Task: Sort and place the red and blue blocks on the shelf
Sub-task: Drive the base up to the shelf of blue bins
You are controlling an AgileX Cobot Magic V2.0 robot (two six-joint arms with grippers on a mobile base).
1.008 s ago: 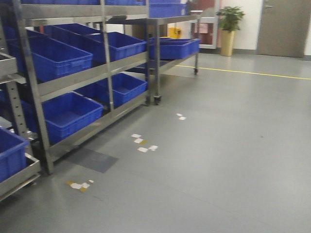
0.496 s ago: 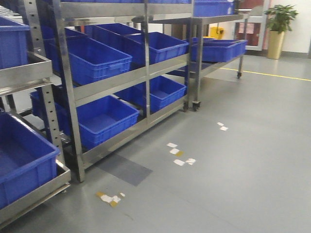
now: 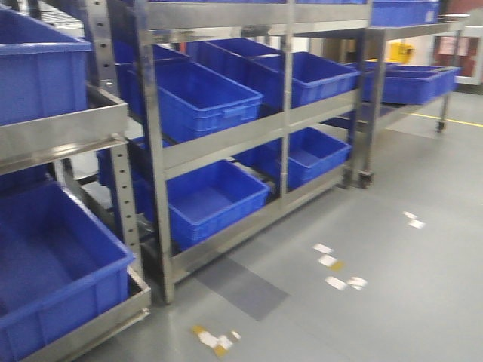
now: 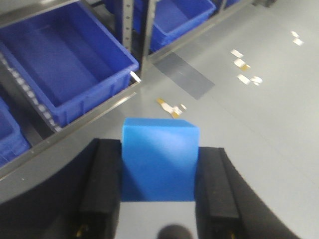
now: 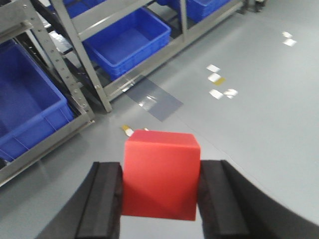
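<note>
we hold one block in each gripper. our left gripper (image 4: pixel 159 149) is clenched on the blue block (image 4: pixel 159 162), and its black fingers (image 4: pixel 102 184) press on the block's left and right sides. our right gripper (image 5: pixel 160 167) is clenched on the red block (image 5: pixel 160 181) the same way, with one black finger on each side. both blocks are up in the air over the grey floor (image 3: pixel 407 302), not on the shelf (image 3: pixel 226 139). the shelf is a shiny steel rack that stands on our left and runs away to the far right. it has rows one over the other, and big blue bins (image 3: pixel 207 102) sit on the rows, tipped a little toward us. one of them is very near, low on the left, and we can look down into it. ahead and to the left of the left gripper we see a bin on the bottom row, just beside a steel post (image 4: pixel 128 25). on the floor near the shelf there is a dark grey patch (image 3: pixel 245 286), and near it lie some small white and yellow tape bits (image 3: pixel 336 273). more of them lie nearer to us, by the foot of the shelf. far off on the right stands another rack (image 3: pixel 375 105) on a little wheel (image 3: pixel 366 179), with more blue bins on it.
</note>
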